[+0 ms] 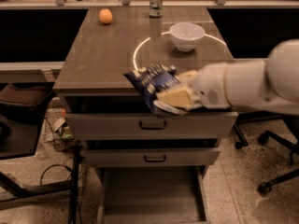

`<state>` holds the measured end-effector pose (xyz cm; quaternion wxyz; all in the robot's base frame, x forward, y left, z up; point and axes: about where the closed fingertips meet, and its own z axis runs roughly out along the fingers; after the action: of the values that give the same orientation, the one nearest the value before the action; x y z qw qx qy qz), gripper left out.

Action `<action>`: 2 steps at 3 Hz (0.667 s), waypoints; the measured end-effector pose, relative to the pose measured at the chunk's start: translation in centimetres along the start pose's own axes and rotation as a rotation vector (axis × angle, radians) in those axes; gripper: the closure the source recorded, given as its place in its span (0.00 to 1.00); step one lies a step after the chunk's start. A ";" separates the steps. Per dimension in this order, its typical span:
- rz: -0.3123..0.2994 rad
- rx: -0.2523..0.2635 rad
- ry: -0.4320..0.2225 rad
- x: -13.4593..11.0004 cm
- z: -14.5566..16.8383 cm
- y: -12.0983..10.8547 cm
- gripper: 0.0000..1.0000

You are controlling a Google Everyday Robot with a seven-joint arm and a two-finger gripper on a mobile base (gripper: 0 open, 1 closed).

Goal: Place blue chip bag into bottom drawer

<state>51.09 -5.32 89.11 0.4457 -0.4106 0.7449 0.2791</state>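
The blue chip bag [152, 85] is dark blue foil with white lettering and hangs in the air in front of the cabinet's front edge, a little above the height of the cabinet top. My gripper [175, 94] is shut on the blue chip bag, with pale fingers [173, 97] clamped across its lower right part. My white arm [252, 85] reaches in from the right. The bottom drawer [152, 197] is pulled open below, a wide shallow grey tray with a bare floor, directly under the bag.
On the cabinet top [103, 59] stand a white bowl [187, 35], an orange [105, 16] and a can [155, 0]. Two upper drawers with dark handles [153, 124] are shut. Office chair bases [275, 171] stand at the right, cables and clutter [56, 129] at the left.
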 end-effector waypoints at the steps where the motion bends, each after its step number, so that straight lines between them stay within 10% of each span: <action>1: 0.059 -0.040 0.016 4.8 -1.6 1.7 1.00; 2: 0.106 -0.099 0.018 9.9 -2.8 3.9 1.00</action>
<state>43.91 -9.10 81.74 0.4028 -0.3948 0.7547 0.3352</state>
